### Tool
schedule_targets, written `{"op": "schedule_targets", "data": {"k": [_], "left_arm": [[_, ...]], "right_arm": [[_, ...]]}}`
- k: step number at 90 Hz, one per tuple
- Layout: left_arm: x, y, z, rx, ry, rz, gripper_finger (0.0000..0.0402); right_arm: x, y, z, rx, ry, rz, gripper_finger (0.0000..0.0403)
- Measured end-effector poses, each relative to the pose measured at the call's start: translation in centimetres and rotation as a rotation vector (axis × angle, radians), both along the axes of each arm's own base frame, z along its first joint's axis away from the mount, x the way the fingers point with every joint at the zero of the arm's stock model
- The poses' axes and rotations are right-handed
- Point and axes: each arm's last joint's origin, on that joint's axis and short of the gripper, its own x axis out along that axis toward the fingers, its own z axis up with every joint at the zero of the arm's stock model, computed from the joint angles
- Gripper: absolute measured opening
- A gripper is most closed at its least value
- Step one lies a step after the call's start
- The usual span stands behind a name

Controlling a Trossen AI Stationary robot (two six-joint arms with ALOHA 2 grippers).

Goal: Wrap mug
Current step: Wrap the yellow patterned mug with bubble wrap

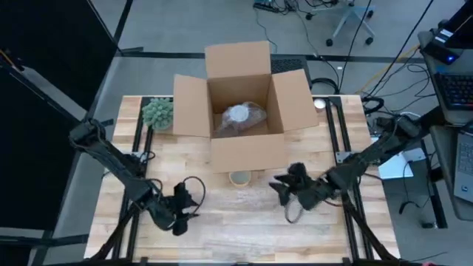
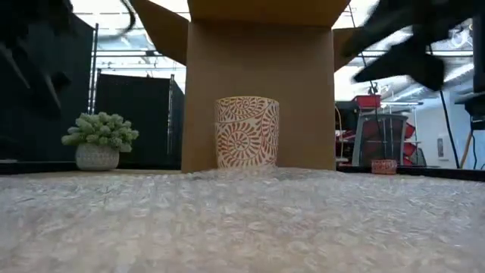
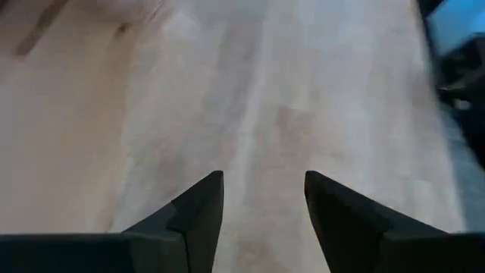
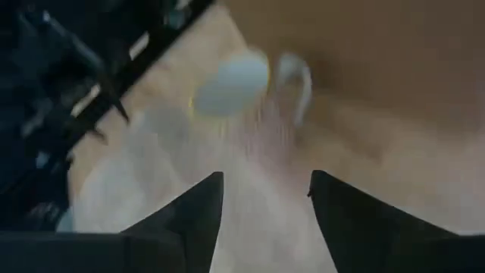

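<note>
Mug (image 2: 246,132) with red swirl pattern stands upright on the bubble wrap (image 2: 242,220), just before the open cardboard box (image 1: 244,111). The right gripper (image 1: 284,185) is near it with fingers apart and empty; the left gripper (image 1: 194,193) is also spread, holding nothing, over the wrap.

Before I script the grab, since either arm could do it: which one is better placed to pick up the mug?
Probably the right. The right gripper hovers open close beside the mug, and its wrist view looks onto it. The left gripper sits farther off, facing the bubble wrap.
</note>
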Motion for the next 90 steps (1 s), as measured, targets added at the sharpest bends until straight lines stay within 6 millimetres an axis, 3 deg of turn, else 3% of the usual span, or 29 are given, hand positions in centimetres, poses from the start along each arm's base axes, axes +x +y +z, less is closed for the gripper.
{"op": "schedule_targets", "data": {"k": [10, 19, 49, 75, 90], "left_arm": [[-0.2, 0.4, -0.6, -0.001, 0.018, 0.025, 0.0173], [-0.2, 0.5, -0.6, 0.001, 0.016, 0.023, 0.0173], [-0.2, 0.5, -0.6, 0.032, 0.025, 0.001, 0.0173], [-0.2, 0.5, -0.6, 0.042, 0.022, -0.012, 0.0173], [-0.2, 0.5, -0.6, 0.038, 0.017, -0.012, 0.0173]], "right_arm": [[2.8, -1.2, -1.0, -0.037, -0.048, -0.030, 0.0171], [5.1, -2.2, -1.7, -0.047, 0.019, -0.012, 0.0167], [11.3, -4.1, 0.6, -0.107, 0.423, -0.001, 0.0162], [13.9, -5.2, -0.9, -0.009, 0.586, 0.071, 0.0152], [13.7, -5.2, -1.9, -0.013, 0.648, 0.088, 0.0084]]}}
